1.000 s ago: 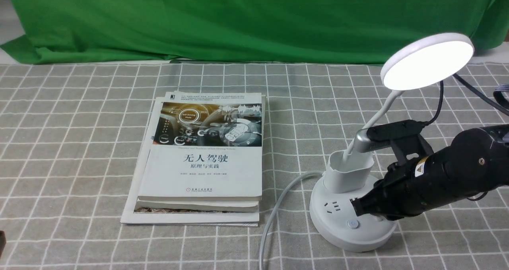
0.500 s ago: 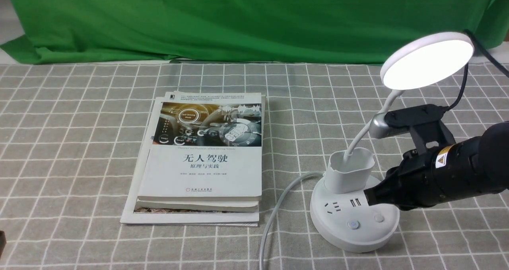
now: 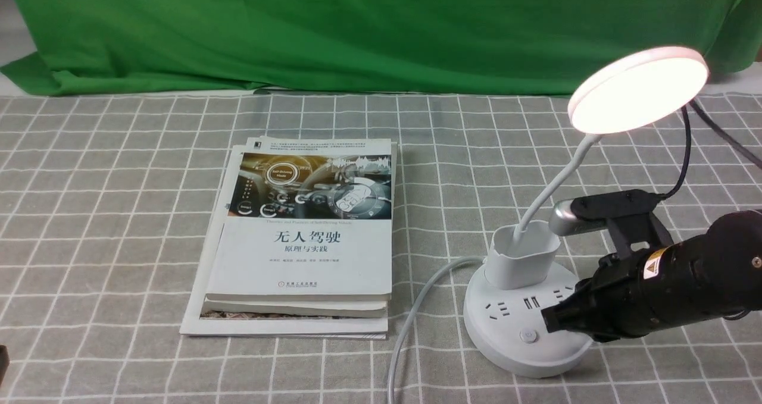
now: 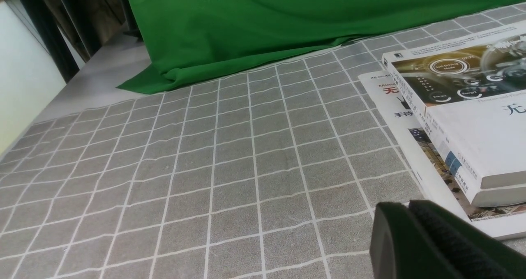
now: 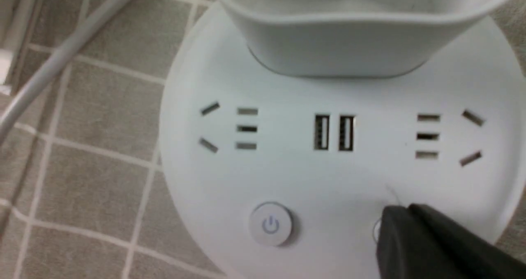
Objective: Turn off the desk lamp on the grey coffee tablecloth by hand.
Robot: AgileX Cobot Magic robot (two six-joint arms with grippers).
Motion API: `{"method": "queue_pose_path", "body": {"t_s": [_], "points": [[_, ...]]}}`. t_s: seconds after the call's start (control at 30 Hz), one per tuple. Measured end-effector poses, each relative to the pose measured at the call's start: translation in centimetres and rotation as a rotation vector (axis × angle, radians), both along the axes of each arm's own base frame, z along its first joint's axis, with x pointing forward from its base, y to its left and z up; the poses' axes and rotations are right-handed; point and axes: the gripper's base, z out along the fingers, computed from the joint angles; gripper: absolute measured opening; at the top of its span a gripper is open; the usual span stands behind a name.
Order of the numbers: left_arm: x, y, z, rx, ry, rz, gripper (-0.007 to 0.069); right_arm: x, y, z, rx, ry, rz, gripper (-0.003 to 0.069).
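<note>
Lowered onto the desk lamp's base (image 3: 524, 356), near its right edge, the right gripper (image 5: 404, 209) has its fingers pressed together.

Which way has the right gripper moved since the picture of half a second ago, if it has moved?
Yes: in the front view, the right gripper is now lower, its tip covering the lamp base's right button, which was uncovered.

The book (image 3: 309, 243) reads "无人驾驶 原理与实践"; one lamp button (image 5: 270, 224) bears a power sign.
</note>
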Motion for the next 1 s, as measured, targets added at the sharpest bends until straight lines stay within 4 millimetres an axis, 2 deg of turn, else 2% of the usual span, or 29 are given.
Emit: {"method": "queue_pose_path", "body": {"t_s": [0.13, 0.23, 0.33, 0.47, 0.53, 0.67, 0.83, 0.93, 0.97, 1.0], "points": [[0.0, 0.0, 0.0, 0.000, 0.000, 0.000, 0.0020, 0.3, 0.1, 2.6, 0.037, -0.081, 0.001, 0.0035], [0.0, 0.0, 0.0, 0.000, 0.000, 0.000, 0.0020, 0.2, 0.1, 2.7, 0.036, -0.075, 0.004, 0.0035], [0.0, 0.0, 0.0, 0.000, 0.000, 0.000, 0.0020, 0.1, 0.1, 1.7, 0.019, -0.037, 0.004, 0.0035], [0.0, 0.0, 0.0, 0.000, 0.000, 0.000, 0.0020, 0.0, 0.0, -2.0, -0.022, 0.044, -0.003, 0.0036], [0.0, 0.0, 0.0, 0.000, 0.000, 0.000, 0.0020, 0.2, 0.0, -2.6, -0.027, 0.046, -0.004, 0.0035], [0.0, 0.0, 0.0, 0.000, 0.000, 0.000, 0.0020, 0.2, 0.0, -2.5, -0.026, 0.042, 0.001, 0.0035], [0.0, 0.0, 0.0, 0.000, 0.000, 0.000, 0.0020, -1.0, -0.4, -0.8, -0.006, 0.028, -0.007, 0.0035], [0.0, 0.0, 0.0, 0.000, 0.000, 0.000, 0.0020, -2.0, -0.8, 2.3, 0.032, -0.054, -0.006, 0.0035], [0.0, 0.0, 0.0, 0.000, 0.000, 0.000, 0.0020, -2.3, -1.1, 4.1, 0.055, -0.113, -0.011, 0.0035], [0.0, 0.0, 0.0, 0.000, 0.000, 0.000, 0.0020, -2.5, -1.2, 4.7, 0.063, -0.133, -0.012, 0.0035]]}}
